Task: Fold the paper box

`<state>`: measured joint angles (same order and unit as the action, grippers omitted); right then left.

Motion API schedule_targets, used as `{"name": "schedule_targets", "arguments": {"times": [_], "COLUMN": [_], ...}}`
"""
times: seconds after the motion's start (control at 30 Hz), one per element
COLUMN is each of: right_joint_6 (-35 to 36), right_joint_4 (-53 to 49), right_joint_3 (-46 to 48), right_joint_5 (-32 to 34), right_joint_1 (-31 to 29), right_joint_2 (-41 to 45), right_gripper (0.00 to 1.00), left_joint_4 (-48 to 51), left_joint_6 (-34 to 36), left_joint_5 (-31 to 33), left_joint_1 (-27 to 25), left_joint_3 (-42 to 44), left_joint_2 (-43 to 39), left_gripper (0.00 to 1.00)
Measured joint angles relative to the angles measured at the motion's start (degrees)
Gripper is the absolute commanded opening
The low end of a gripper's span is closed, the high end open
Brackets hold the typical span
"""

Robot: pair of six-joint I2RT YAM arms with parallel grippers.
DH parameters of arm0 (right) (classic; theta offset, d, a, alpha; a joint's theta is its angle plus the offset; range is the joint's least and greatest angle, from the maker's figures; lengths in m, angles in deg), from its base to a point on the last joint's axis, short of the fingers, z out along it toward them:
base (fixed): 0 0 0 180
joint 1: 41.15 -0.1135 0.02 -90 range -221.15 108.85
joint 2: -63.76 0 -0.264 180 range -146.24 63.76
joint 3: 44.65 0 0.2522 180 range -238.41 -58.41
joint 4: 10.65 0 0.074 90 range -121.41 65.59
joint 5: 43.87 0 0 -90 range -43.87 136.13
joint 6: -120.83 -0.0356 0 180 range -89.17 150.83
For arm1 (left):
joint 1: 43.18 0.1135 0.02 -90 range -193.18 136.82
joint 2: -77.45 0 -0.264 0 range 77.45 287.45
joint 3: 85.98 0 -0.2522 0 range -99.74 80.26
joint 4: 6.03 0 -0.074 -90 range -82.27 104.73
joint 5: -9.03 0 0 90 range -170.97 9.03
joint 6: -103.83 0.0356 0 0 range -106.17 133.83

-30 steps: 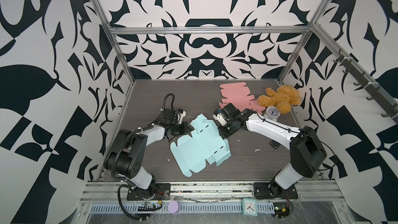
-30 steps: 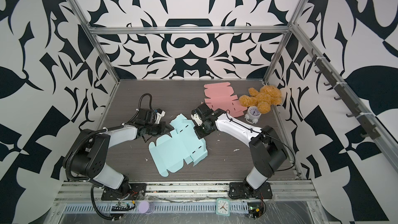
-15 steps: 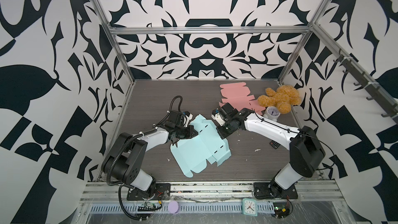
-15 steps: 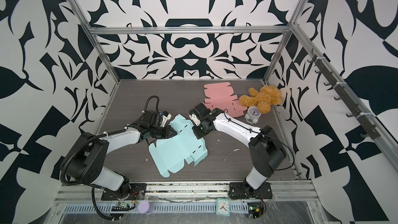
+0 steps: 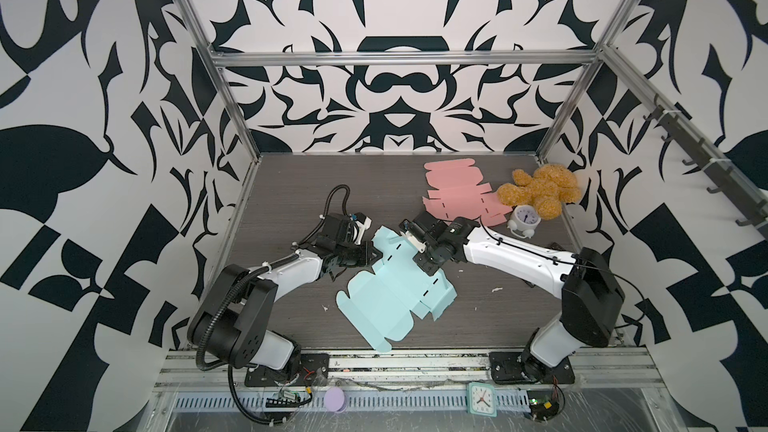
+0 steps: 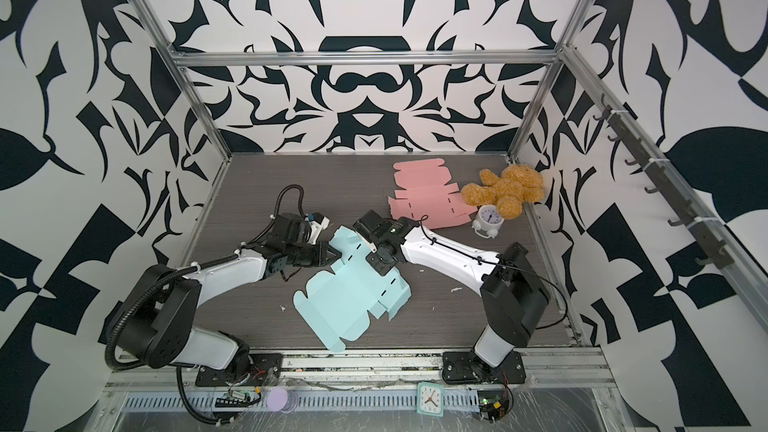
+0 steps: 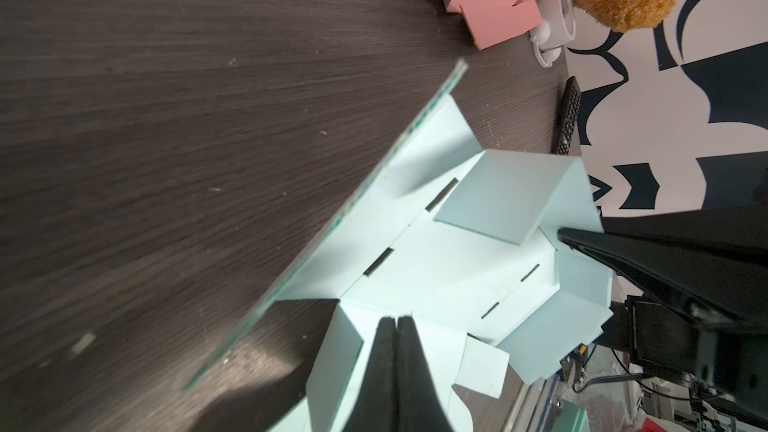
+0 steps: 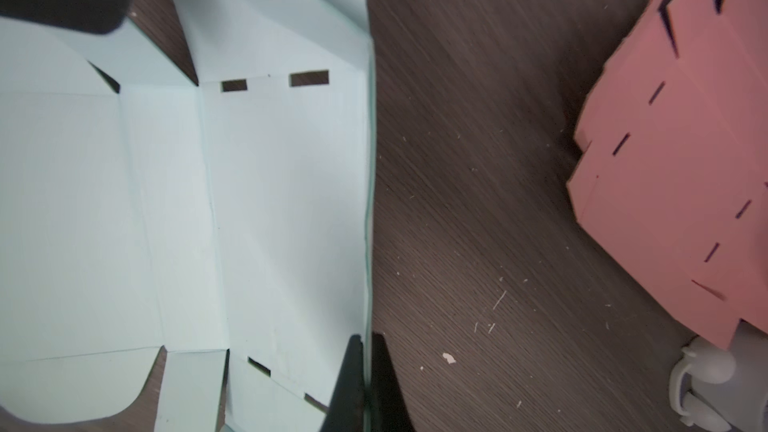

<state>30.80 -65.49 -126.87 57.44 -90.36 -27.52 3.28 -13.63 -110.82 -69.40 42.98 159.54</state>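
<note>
Our right pincer [image 8: 365,342] clamps a raised panel of the pale blue die-cut paper box blank [image 5: 386,292]; our left pincer [image 7: 395,322], tips together, rests against it. Uneven pulling could tear the thin panel or slide it from our grip.

Table [image 5: 291,184]: paper box [image 5: 386,297], pink blank [image 5: 453,197], teddy [image 5: 540,189], clock [image 5: 524,220]

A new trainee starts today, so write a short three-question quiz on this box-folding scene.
1. True or false: neither gripper holds the pink sheet.
2. What stands next to the teddy bear? A) white alarm clock B) mug C) ball
3. Which gripper pinches the raised edge of the blue sheet?

Key: 1 true; 2 A; 3 the right gripper, shut on that edge.
</note>
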Motion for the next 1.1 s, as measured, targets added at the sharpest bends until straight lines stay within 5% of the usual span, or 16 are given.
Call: {"name": "schedule_targets", "arguments": {"times": [0.27,0.63,1.1], "right_joint_6": [6.60,14.08,23.80], "right_joint_4": [1.84,4.96,11.15], "right_joint_3": [0.50,0.94,2.56], "right_joint_5": [8.61,18.25,27.34], "right_joint_1": [-3.54,-7.41,-11.87], "right_joint_2": [4.94,3.34,-0.85], "right_gripper": [0.00,0.00,0.00], "left_joint_4": [0.72,0.02,-2.01], "left_joint_6": [-0.33,-1.42,-1.88], "left_joint_5": [-2.69,-4.59,-7.02], "left_joint_1": [4.70,10.51,11.98], "left_joint_3": [-2.54,-10.71,-9.66], "left_joint_2": [-4.68,-1.36,9.16], "left_gripper": [0.00,0.00,0.21]}}
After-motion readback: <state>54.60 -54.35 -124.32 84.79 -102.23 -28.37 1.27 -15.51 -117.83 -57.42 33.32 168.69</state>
